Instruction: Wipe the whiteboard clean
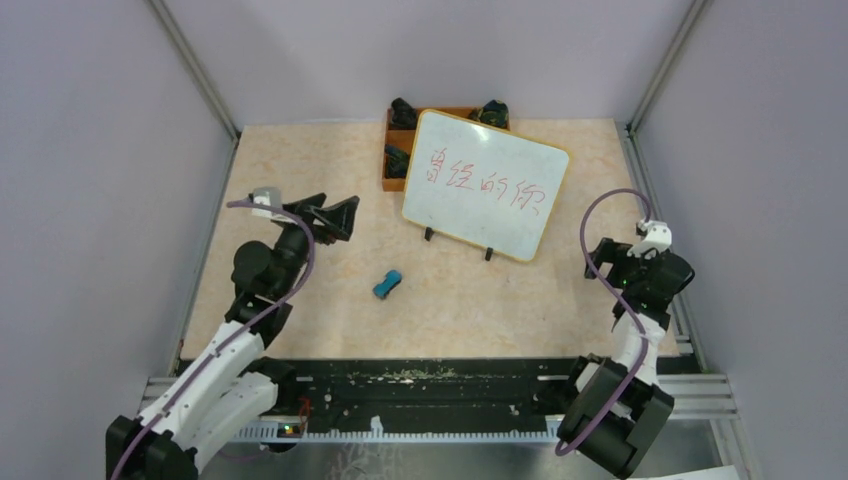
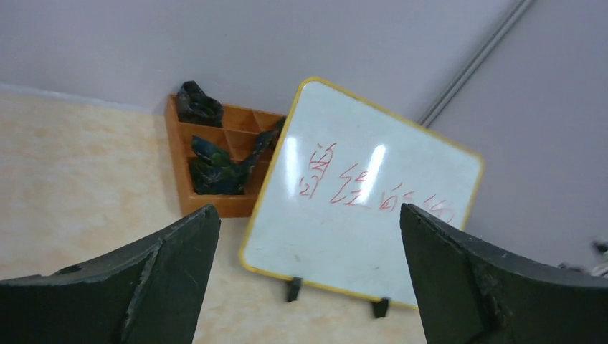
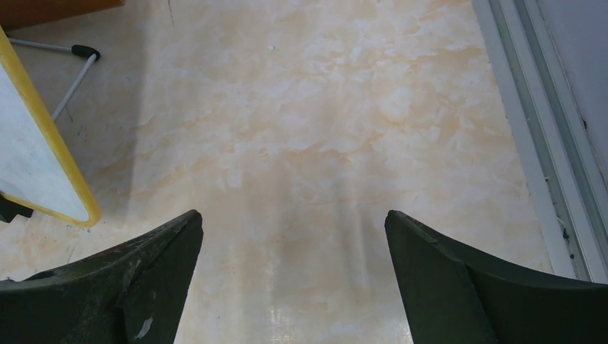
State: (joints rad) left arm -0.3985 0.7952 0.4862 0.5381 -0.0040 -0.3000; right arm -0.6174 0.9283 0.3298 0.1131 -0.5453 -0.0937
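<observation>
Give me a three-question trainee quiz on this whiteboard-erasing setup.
1. True or false: the white rectangular whiteboard with the yellow frame is already wiped clean.
2. The small blue block lies: A) inside a tray; B) on the beige marbled tabletop, in front of the whiteboard; C) against the back wall.
3. Fill in: the left gripper and the right gripper both stand ____, holding nothing.
Key: 1 false, red handwriting is on it; 2 B; 3 open.
</observation>
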